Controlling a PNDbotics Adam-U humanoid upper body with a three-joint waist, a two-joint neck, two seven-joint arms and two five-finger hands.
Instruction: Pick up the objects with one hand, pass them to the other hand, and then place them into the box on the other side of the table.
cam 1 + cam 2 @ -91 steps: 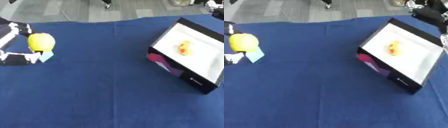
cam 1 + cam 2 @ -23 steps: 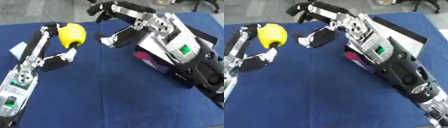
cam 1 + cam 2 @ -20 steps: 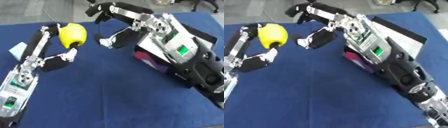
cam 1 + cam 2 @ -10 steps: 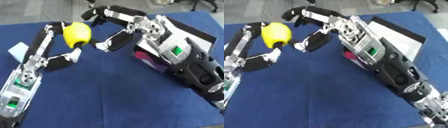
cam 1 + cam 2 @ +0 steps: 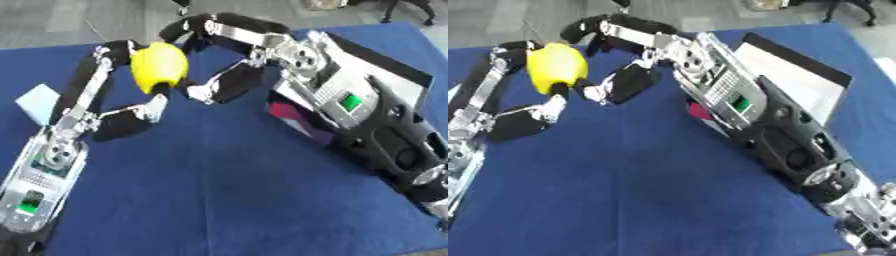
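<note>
Blue cloth [image 5: 219, 200] covers the whole table; grey floor shows past its far edge.

Far left, a small pale blue block [image 5: 37, 102] lies on the cloth, just beside the left forearm.

Left hand [image 5: 122, 95] comes up from the lower left corner, raised above the cloth. Fingers and thumb are curled round the yellow object [image 5: 158, 67], a rounded lemon-like thing: one long finger arches over its top left, thumb tip sits under its lower edge. So it is held in the air, over the far left-centre part of the table, not touching the cloth.

Right hand [image 5: 223, 60] reaches in from the right, directly beside the yellow object. Its fingers are spread and bracket the object's right side: upper fingers arc over the top toward it, lower finger points in from below right. Whether its tips actually touch the yellow object, I can't tell; they are at least very close. It has not closed round anything.

Right of that, the right forearm covers most of the box [image 5: 798, 80]. Visible parts: black rim, white inside, a magenta patch on the near wall. It sits on the right side of the table, well apart from the yellow object.
</note>
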